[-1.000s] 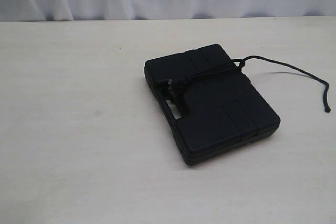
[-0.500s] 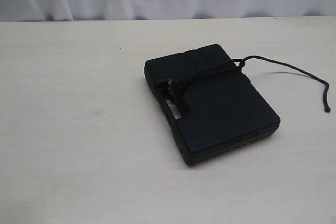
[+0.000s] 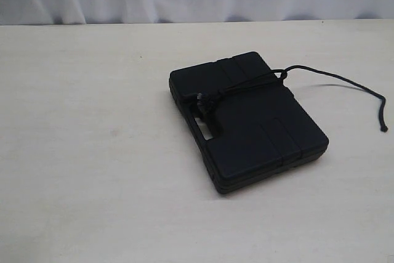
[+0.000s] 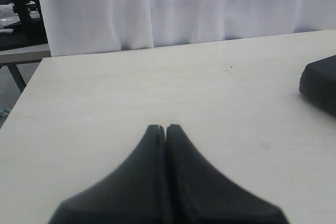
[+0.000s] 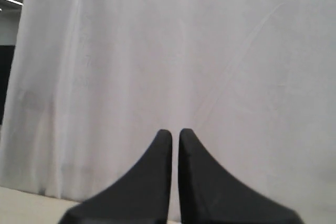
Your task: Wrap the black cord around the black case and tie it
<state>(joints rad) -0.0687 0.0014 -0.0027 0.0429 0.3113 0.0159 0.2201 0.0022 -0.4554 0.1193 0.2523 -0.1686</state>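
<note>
Fingers (image 4: 142, 177) of our left gripper (image 4: 165, 127) are pressed together tip to tip with nothing between them, and they hang over the left part of the pale table (image 4: 105, 103), well apart from anything lying on it. Beyond them we see a white curtain (image 4: 210, 9) along the table's far edge, and one corner of the black case (image 4: 321, 83) shows at the side of that wrist view. Moving rightward in the exterior view, we find the case lying flat on the table a little right of the middle, turned at an angle to the table's edges, with its handle slot (image 3: 208, 130) on the edge facing left. The black cord (image 3: 246, 84) crosses the ribbed top from a knotted lump (image 3: 203, 100) just beside the slot to the case's far right edge, where it forms a small loop (image 3: 282, 73). From there it runs off to the right over the table, curves down and ends loose, well apart from the case. We cannot tell whether it passes beneath the case. Furthest right, our right gripper (image 5: 175, 131) has its fingers closed against each other, only a hairline between them, gripping nothing and pointing at the curtain.
</note>
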